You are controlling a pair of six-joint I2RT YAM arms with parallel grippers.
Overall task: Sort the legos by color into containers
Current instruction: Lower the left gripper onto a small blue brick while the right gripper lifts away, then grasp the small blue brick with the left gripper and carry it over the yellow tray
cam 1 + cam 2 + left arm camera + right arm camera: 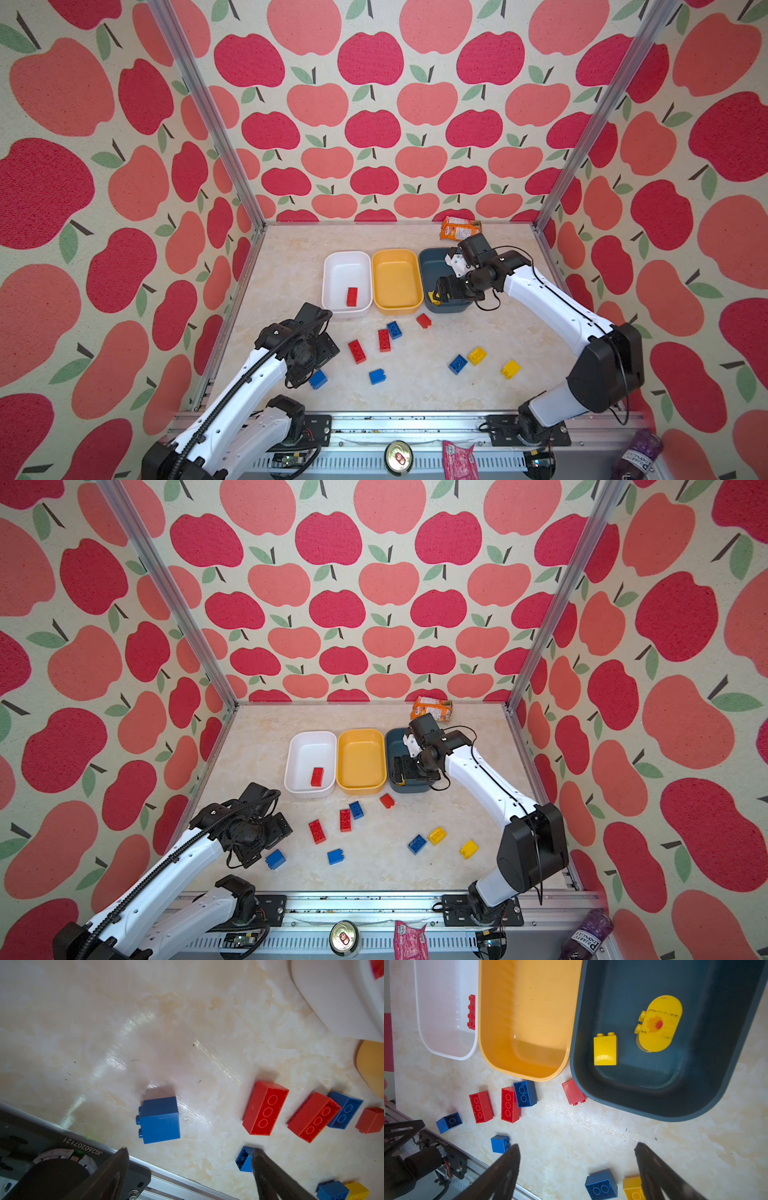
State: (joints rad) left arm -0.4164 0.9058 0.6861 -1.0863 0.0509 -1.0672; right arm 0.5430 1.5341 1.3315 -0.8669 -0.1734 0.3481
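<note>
The white tub (345,270) holds a red brick (352,296), the yellow tub (395,278) nothing, the dark tub (633,1076) two yellow pieces (605,1051); the rest lie loose on the table (415,386). My left gripper (189,1149) and right gripper (576,1145) both gape, empty. The blue brick (160,1120) near my left looks light, rigid and slick, so I'd pinch its flat sides.

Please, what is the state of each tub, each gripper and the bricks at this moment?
White tub: holds one red brick.
Yellow tub: empty.
Dark tub: holds two yellow bricks.
Left gripper: open, holding nothing.
Right gripper: open, holding nothing.
Nine other bricks: loose on the table.
</note>
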